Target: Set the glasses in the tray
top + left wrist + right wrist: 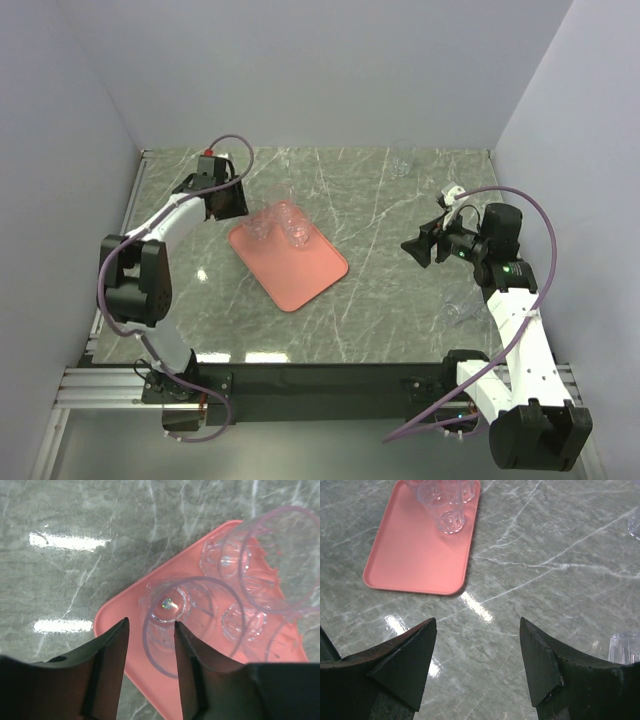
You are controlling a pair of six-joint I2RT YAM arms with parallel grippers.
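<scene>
- Top view: I see the tray (300, 275) left of centre on the table (400, 300), with glasses (283, 224) bunched at its upper-left end. The left claw (238, 208) hangs just beside that corner. The right claw (414, 248) is spread wide over bare marble, well apart from the tray. Walls (320, 70) close three sides.
- Left wrist: my fingers (112, 665) are narrowly parted and grip nothing. A glass rim shows in the gap, over the tray's corner.
- Right wrist: jaws wide, nothing between them. The tray is upper left, and open table fills the middle. One stray glass (625, 647) is at the lower-right edge, another at the right edge.
</scene>
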